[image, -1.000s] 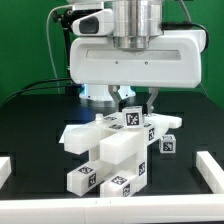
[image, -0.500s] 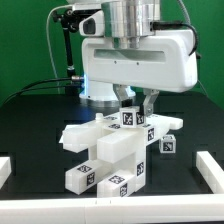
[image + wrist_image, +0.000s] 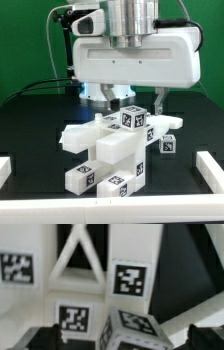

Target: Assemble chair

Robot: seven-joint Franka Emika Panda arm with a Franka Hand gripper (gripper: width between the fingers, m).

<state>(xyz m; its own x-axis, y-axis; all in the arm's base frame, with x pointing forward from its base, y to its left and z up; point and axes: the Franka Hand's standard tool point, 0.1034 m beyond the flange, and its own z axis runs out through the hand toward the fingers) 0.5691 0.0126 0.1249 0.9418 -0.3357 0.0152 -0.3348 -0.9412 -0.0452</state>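
The chair (image 3: 112, 148) is a cluster of glossy white tagged blocks stacked in the middle of the black table. Its topmost small cube (image 3: 133, 118) carries a square tag. My gripper (image 3: 135, 102) hangs right above that cube and is open, one finger on each side of it and neither touching. In the wrist view the same cube (image 3: 137, 328) sits between the dark fingertips (image 3: 45, 338), with the gripper (image 3: 125, 339) holding nothing. Below it lie white panels with tags (image 3: 128, 278) and slanted bars (image 3: 72, 255).
White rails border the table at the exterior view's left (image 3: 5, 166), right (image 3: 211, 166) and front (image 3: 100, 212). A small tagged block (image 3: 170, 142) lies apart on the table to the cluster's right. The arm's wide white body (image 3: 135, 55) hangs over the back of the scene.
The jaws were closed on the top cube and have now spread wide, letting it go. The cube stays on the stack. The arm has hardly moved.
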